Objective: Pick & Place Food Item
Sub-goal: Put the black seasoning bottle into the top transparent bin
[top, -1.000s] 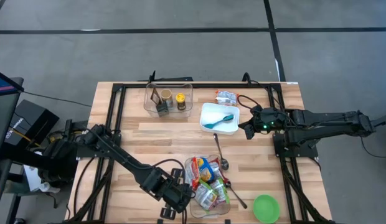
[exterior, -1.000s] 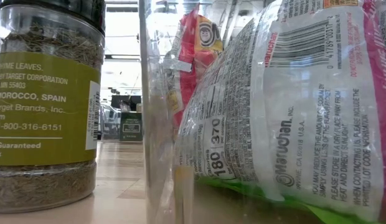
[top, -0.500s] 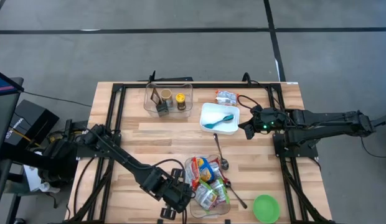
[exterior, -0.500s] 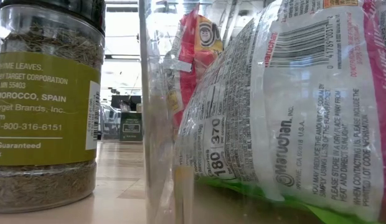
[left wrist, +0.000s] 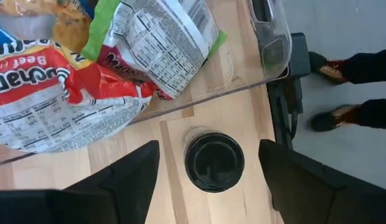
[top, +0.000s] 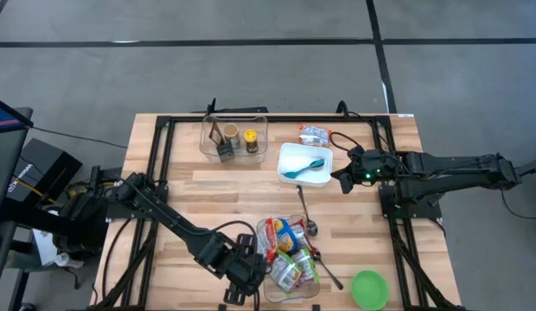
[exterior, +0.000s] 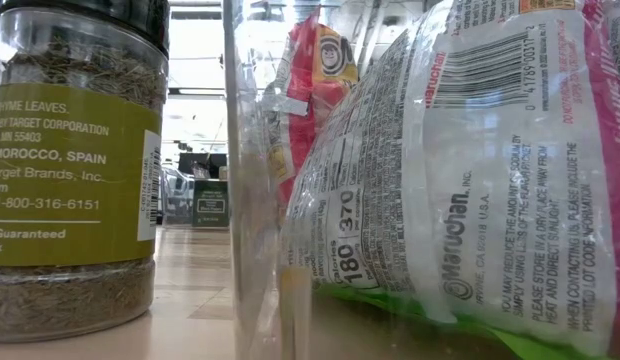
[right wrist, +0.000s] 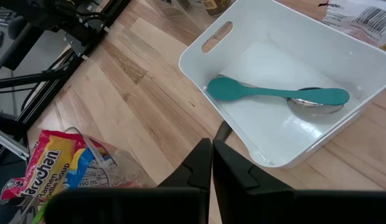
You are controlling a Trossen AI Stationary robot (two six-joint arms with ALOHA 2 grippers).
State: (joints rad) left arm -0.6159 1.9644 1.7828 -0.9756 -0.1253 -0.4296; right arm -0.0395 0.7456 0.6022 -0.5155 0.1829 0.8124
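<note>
A: What fills most of the high view?

B: The wooden table (top: 225,186), centre frame. The largest thing on it is the clear bin of ramen packets (top: 290,255) at lower centre, then the white tray (top: 294,155) at upper centre, then a second clear bin (top: 234,138) at upper left of the tabletop with small jars inside.

A: And the left gripper?

B: The left gripper (left wrist: 208,163) sits low in the high view, just left of the ramen bin. In its wrist view the two dark fingers (left wrist: 127,177) stand wide apart, with a black-lidded spice jar (left wrist: 214,162) between them and touching neither. It holds nothing. The low view shows the same jar at left, labelled thyme leaves, standing upright beside the bin wall.

A: The right gripper?

B: The right gripper (right wrist: 211,163) is at centre right in the high view, just beside the tray's right edge. Its fingers are pressed together, only a thin seam between them, gripping nothing.

A: Smaller things?

B: A teal spoon (right wrist: 277,95) lies flat in the tray. A green lid (top: 369,288) sits at lower right, and a metal spoon (top: 304,212) lies between tray and ramen bin. A person's shoes (left wrist: 333,115) show beyond the table edge.
</note>
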